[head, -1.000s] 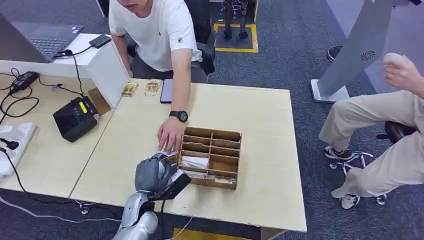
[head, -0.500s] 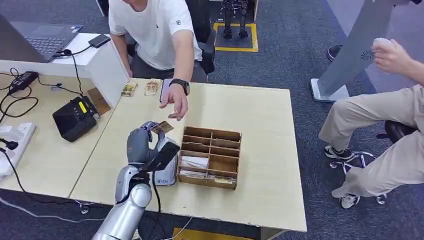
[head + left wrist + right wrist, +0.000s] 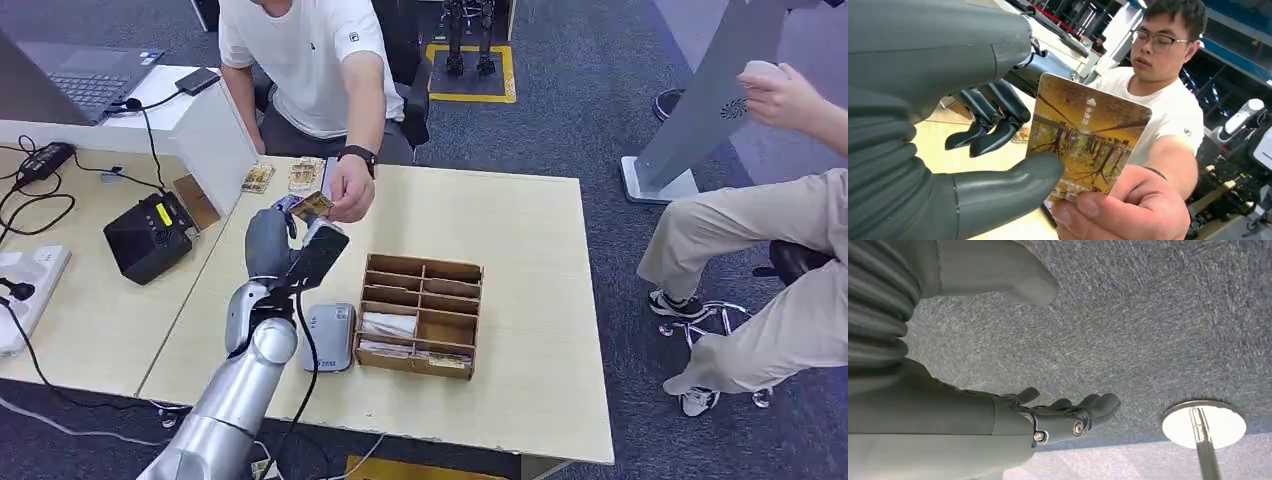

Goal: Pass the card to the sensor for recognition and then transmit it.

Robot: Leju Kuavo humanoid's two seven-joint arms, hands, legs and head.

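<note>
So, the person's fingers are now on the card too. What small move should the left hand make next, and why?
Probably the left hand should ease its thumb off the card and let go. In the left wrist view the person's hand already pinches the card's edge, and in the head view the card is held up near the person, away from the sensor on the table.

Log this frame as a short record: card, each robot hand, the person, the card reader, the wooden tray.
card: yellow-brown card raised above the table, gripped by the left hand and the person's hand at once
left hand: holds the card, thumb pressed on its face
right hand: hangs over grey carpet, holds nothing, fingers apart
person's hand: pinches the card's far end
card reader: on the table beside the wooden tray
wooden tray: divided compartments, some holding cards
</note>
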